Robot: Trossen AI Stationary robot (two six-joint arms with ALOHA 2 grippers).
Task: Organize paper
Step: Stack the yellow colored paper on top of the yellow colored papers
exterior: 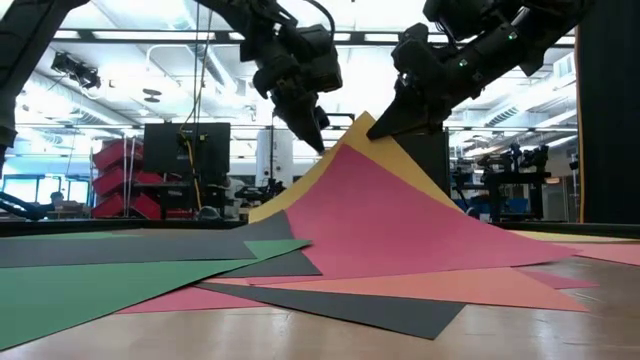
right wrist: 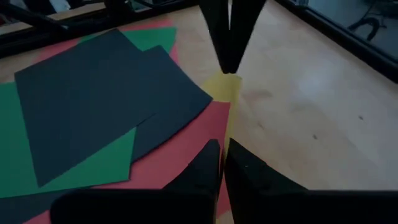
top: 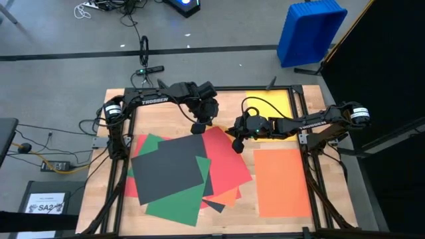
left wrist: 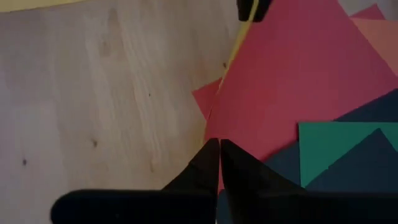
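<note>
The right gripper [top: 237,142] is pinched closed on the corner of a yellow sheet [exterior: 372,127], holding that corner up off the table. In the low view the lifted yellow edge rises to a peak at the fingertips, and a red sheet [exterior: 400,225] rides up just in front of it, sloping back down to the tabletop. Whether the red one is caught in the same pinch I cannot tell from where I stand.

Close beside it, the left gripper [top: 198,127] hangs over the far edge of the paper pile, its fingers pressed together with nothing between them. Its tip points down near the raised corner without touching it.

Spreading out from there, the rest of the paper lies in a loose, overlapping heap on the left half of the wooden table [top: 166,109]. A large dark grey sheet [top: 169,166] sits on top, askew, with green sheets [top: 174,202] poking out from under it, and more red and a sliver of orange at the near edge.

Well apart to the right, a single orange sheet [top: 282,182] lies flat and square by itself. Another yellow sheet [top: 269,103] lies flat at the far right corner, partly under the right arm.
</note>
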